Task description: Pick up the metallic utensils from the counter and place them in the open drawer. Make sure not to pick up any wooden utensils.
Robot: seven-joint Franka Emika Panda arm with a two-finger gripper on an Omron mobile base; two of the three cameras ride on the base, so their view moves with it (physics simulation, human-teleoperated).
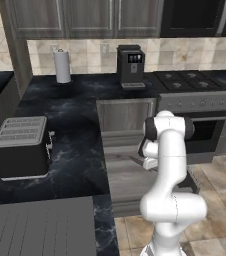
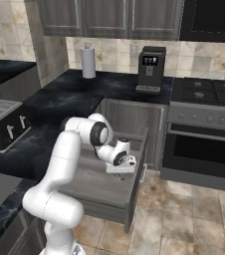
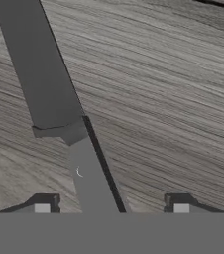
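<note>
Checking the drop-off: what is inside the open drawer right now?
One slim grey utensil lies on the wood-grain floor of the drawer, below the open gripper. The arm covers part of the floor, so anything else there cannot be seen.

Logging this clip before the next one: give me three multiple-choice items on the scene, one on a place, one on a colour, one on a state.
1. Where is the gripper?
A. Above the stove
B. Above the open drawer
C. Above the toaster

2. What colour is the counter top?
A. Black, marbled
B. White
C. Tan wood

3. How do the gripper's jaws stand?
A. Shut with nothing between
B. Clamped on a paper towel roll
C. Apart, with a slim grey utensil lying between the fingertips

Answers:
1 B: in the right base view the hand hangs over the pulled-out drawer.
2 A: both base views show a glossy black slab with pale veins.
3 C: in the hand view the two tips stand wide apart and neither touches the utensil.
</note>
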